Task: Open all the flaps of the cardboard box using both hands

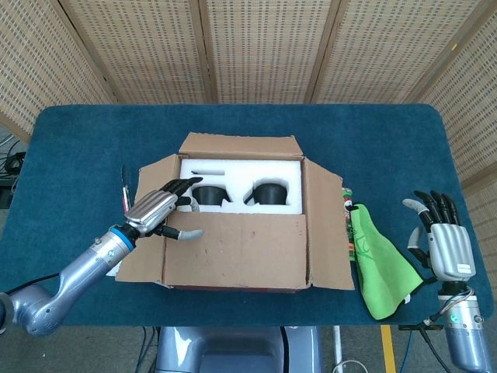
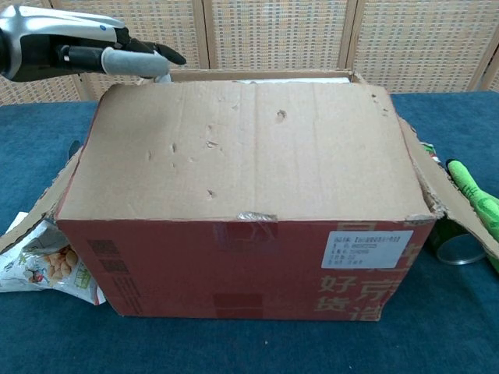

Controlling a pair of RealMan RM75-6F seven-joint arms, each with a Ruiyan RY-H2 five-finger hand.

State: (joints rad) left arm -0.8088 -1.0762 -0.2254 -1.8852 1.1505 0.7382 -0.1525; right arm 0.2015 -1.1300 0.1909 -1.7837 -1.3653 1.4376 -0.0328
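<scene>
My left hand (image 1: pixel 159 210) is at the left side of the cardboard box (image 1: pixel 245 214), fingers stretched over the opening and thumb lying on the near flap (image 1: pixel 233 250). I cannot tell if it really pinches the flap edge. My right hand (image 1: pixel 443 237) stands apart at the right side of the table (image 1: pixel 388 132), fingers spread, holding nothing. The box sits in the table's middle; far, left and right flaps are folded out. White foam (image 1: pixel 241 175) shows inside. A green cloth (image 1: pixel 380 268) lies right of the box.
</scene>
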